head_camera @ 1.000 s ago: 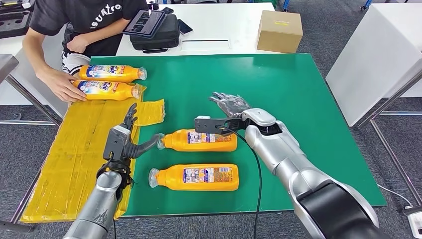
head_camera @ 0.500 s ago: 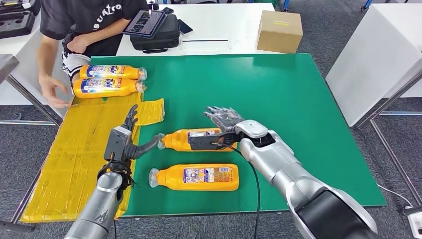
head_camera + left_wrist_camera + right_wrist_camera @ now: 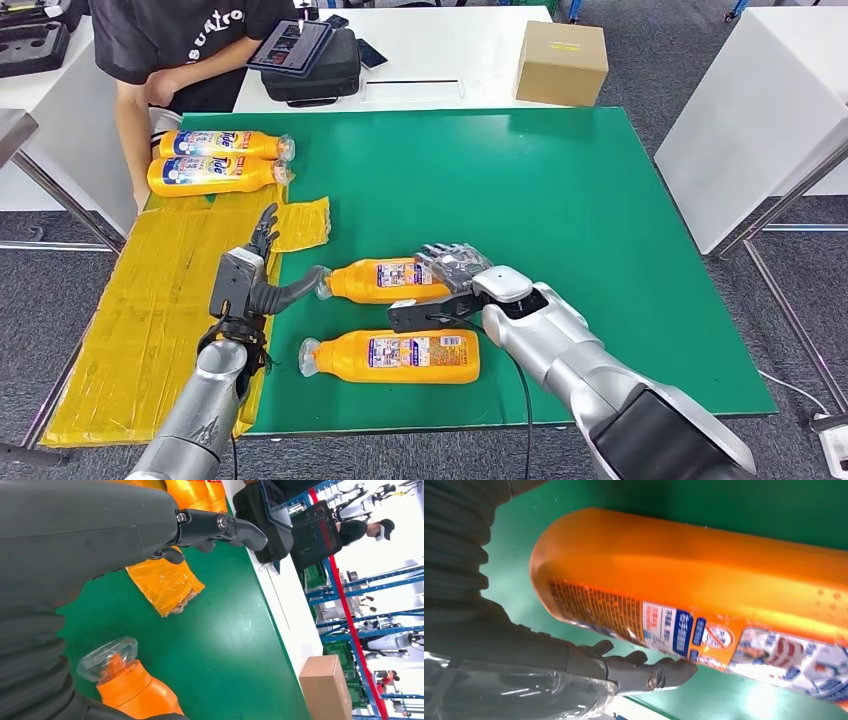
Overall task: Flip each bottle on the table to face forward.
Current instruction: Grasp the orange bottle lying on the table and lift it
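Observation:
Two orange bottles lie on the green table with their back labels up: a farther bottle and a nearer bottle. My right hand lies over the farther bottle's base end, with its fingers draped on it and its wrist camera sticking out over the near side. The right wrist view shows that bottle close up, a fingertip at its label. My left hand is spread, its thumb reaching to the bottle's clear cap. The cap also shows in the left wrist view.
Two more orange bottles lie front label up at the far left, beside a person. A yellow packet lies at the edge of the yellow sheet. A cardboard box and a black bag stand behind.
My right hand has come nearer and down from behind the farther bottle onto its base end. The person's hand has drawn back from the far-left bottles. My left hand has barely moved.

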Robot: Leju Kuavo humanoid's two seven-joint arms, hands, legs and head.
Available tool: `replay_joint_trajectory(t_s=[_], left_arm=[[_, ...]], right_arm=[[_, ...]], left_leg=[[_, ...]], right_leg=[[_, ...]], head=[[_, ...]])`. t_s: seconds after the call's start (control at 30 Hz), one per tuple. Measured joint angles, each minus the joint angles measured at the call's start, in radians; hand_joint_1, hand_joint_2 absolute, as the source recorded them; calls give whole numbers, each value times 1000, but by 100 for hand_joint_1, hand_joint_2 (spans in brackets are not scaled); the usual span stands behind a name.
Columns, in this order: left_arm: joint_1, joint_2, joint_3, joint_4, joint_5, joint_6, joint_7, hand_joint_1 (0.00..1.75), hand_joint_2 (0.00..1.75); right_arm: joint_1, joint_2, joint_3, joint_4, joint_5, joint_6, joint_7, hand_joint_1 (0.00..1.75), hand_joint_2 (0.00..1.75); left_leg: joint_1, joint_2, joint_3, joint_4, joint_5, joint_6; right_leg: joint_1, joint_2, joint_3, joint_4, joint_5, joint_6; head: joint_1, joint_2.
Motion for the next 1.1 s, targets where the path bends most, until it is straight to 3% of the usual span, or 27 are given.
replay_joint_trajectory(t_s=[0.5, 0.67, 0.7, 0.8, 0.83, 0.93, 1.1], left_arm=[[-4, -5, 0, 8, 2, 0, 0, 0, 175], [-3, -6, 0, 12, 2, 7, -3, 0, 175], [-3, -6, 0, 13, 2, 9, -4, 0, 175], [-3, -8, -1, 13, 2, 14, -6, 0, 175], [-2, -8, -2, 13, 2, 17, -6, 0, 175], [-1, -10, -4, 13, 2, 24, -6, 0, 175], [7, -10, -11, 11, 2, 35, -6, 0, 175]], right_arm=[[0, 0, 28, 34, 8, -30, 16, 0, 175], [17, 1, 35, 42, 48, -138, 60, 2, 175], [24, 2, 37, 44, 59, -173, 71, 18, 175], [46, 3, 43, 52, 92, -270, 104, 128, 175], [55, 5, 46, 57, 104, -298, 115, 155, 175], [80, 10, 50, 72, 139, -383, 150, 173, 175], [99, 22, 52, 99, 185, -500, 195, 175, 175]], left_leg=[[0, 0, 0, 0, 0, 0], [0, 0, 0, 0, 0, 0], [0, 0, 0, 0, 0, 0], [0, 0, 0, 0, 0, 0], [0, 0, 0, 0, 0, 0], [0, 0, 0, 0, 0, 0], [0, 0, 1, 0, 0, 0]], right_leg=[[0, 0, 0, 0, 0, 0], [0, 0, 0, 0, 0, 0], [0, 0, 0, 0, 0, 0], [0, 0, 0, 0, 0, 0], [0, 0, 0, 0, 0, 0], [0, 0, 0, 0, 0, 0], [0, 1, 0, 0, 0, 0]], head=[[0, 0], [0, 0], [0, 0], [0, 0], [0, 0], [0, 0], [0, 0]])
